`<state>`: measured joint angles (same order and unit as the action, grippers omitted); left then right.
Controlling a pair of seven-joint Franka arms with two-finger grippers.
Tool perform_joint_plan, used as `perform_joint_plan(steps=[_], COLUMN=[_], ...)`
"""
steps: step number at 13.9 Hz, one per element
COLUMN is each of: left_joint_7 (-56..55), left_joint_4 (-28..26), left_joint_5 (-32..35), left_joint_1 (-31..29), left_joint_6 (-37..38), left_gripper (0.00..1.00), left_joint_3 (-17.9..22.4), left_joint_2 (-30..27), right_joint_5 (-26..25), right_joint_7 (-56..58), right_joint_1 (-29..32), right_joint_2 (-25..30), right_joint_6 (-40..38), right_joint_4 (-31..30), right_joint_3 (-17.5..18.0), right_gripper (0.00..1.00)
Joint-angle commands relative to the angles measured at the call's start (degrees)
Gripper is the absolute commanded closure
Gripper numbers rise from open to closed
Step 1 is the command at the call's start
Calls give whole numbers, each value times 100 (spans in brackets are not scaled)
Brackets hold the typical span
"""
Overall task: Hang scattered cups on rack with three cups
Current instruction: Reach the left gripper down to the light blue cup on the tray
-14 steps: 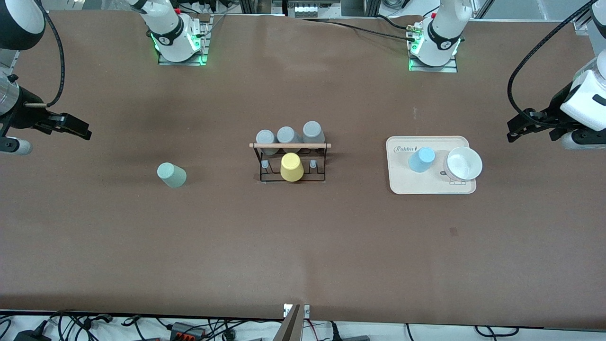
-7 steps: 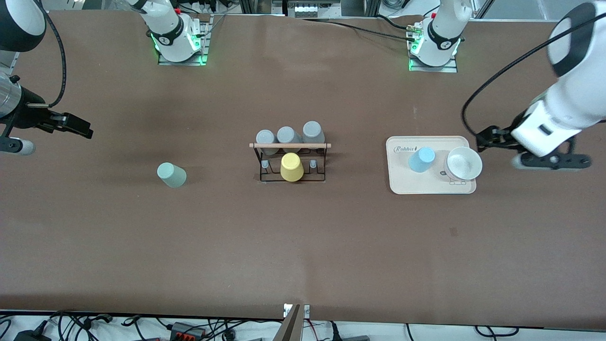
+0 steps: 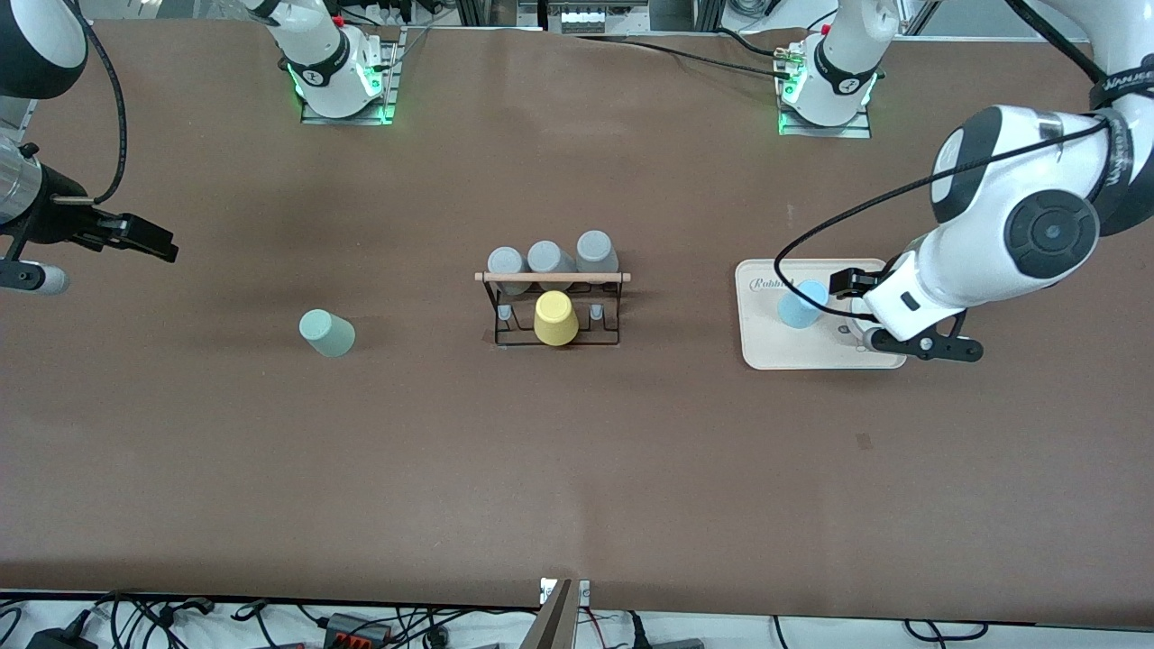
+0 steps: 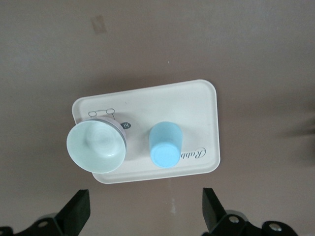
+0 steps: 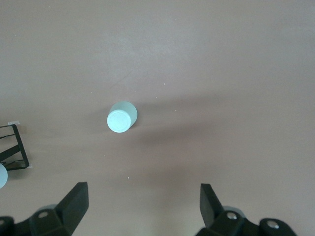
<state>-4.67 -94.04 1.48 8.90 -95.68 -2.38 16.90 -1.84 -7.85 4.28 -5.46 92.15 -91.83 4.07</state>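
Reaching step: left tool [image 3: 837,287] released over blue cup [image 3: 801,304] on tray [image 3: 766,347]; next descend, grasp. Right tool [image 3: 144,241] released, waiting.

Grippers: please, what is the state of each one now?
Left gripper: open, empty, over the tray by the blue cup.
Right gripper: open, empty, waiting.
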Motion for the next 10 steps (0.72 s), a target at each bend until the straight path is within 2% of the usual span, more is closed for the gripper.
perform_joint_plan(steps=[1,7,10], left_joint_7=[133,133,133], left_joint_4=[-534,-2011,-2338], left_joint_5=[28,-288,-498], left_joint_1=[-29,-90,-116], left_joint_6=[-388,-2049,-2359], left_gripper=[0,0,0], left_joint_3=[-105,-123,-123], left_joint_2=[15,-11,-12], right_joint_5=[43,52,52], right_joint_7=[82,82,82], right_joint_1=[12,12,12], right_joint_2=[-8,-8,-8], right_joint_6=[-48,-48,-65], right_joint_4=[33,33,33], right_joint_3=[6,6,15], right_gripper=[0,0,0])
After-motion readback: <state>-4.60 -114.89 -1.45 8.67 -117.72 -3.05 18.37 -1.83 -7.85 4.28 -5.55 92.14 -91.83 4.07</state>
